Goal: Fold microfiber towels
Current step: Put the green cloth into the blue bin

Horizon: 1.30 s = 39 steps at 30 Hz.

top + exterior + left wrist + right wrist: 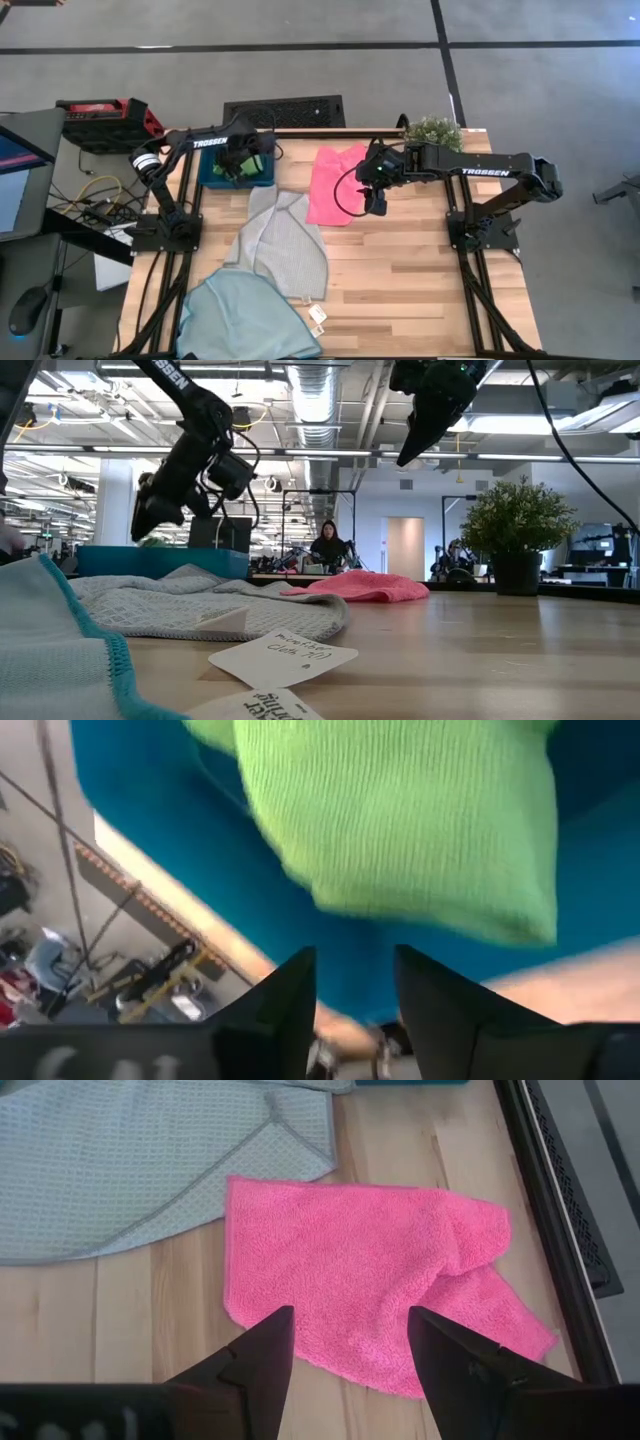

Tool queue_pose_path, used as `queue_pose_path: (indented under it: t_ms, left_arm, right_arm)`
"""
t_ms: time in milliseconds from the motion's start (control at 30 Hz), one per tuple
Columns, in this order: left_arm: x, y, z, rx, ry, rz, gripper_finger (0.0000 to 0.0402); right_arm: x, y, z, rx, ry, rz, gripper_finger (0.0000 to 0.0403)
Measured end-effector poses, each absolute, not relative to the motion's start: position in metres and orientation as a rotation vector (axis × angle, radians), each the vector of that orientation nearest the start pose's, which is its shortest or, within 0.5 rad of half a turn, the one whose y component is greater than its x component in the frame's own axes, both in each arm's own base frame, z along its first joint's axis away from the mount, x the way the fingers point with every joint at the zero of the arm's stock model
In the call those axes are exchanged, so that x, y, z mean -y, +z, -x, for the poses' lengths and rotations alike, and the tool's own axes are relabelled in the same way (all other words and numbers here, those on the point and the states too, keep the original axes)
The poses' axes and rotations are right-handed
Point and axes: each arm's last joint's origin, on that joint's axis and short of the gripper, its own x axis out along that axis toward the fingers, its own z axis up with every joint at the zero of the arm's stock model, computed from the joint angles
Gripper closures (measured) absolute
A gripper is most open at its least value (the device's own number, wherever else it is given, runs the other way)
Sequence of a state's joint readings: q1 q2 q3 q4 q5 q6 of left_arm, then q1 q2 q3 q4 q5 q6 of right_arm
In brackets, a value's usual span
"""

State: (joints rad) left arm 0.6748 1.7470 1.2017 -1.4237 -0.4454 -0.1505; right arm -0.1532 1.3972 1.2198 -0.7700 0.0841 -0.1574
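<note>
A green towel (400,810) lies bunched in the dark teal tray (212,181) at the table's far left. My left gripper (240,163) hangs open just above it, touching nothing; its fingers (290,990) frame the tray's edge. A pink towel (335,185) lies rumpled on the wood at the far middle. My right gripper (378,200) hovers open above its right edge, well clear of the cloth (370,1290). A pale grey towel (285,245) lies spread at the middle, one corner reaching the tray. A light blue towel (245,315) lies at the near left edge.
A potted plant (432,130) stands at the far edge, right of the pink towel. Paper tags (318,318) lie near the front edge beside the blue towel. Bare wood lies across the table's right half. A red box (105,120) sits off the table at far left.
</note>
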Motion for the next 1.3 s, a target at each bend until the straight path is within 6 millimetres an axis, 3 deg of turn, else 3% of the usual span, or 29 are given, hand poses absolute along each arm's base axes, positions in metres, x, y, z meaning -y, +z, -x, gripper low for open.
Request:
queue_pose_path:
  t_ms: [233, 367, 500, 933, 1300]
  left_arm:
    - [-0.192, 0.237, -0.221, -1.824, 0.910, 0.332, 0.0269]
    - [-0.203, 0.240, -0.236, -1.633, 0.931, 0.315, 0.0269]
    - [-0.205, 0.226, -0.240, -1.578, 0.882, 0.338, 0.0268]
    - [-0.197, 0.178, -0.226, -1.580, 0.911, 0.417, 0.0268]
    - [-0.197, 0.155, -0.220, -1.481, 0.846, 0.560, 0.0268]
  right_arm:
    - [0.046, 0.301, -0.279, -0.964, -0.144, 0.112, 0.0182]
    - [0.046, 0.301, -0.279, -0.963, -0.144, 0.112, 0.0182]
    - [0.046, 0.301, -0.279, -0.963, -0.144, 0.112, 0.0182]
    - [0.045, 0.301, -0.279, -0.964, -0.143, 0.113, 0.0182]
    - [0.045, 0.301, -0.279, -0.964, -0.140, 0.119, 0.0182]
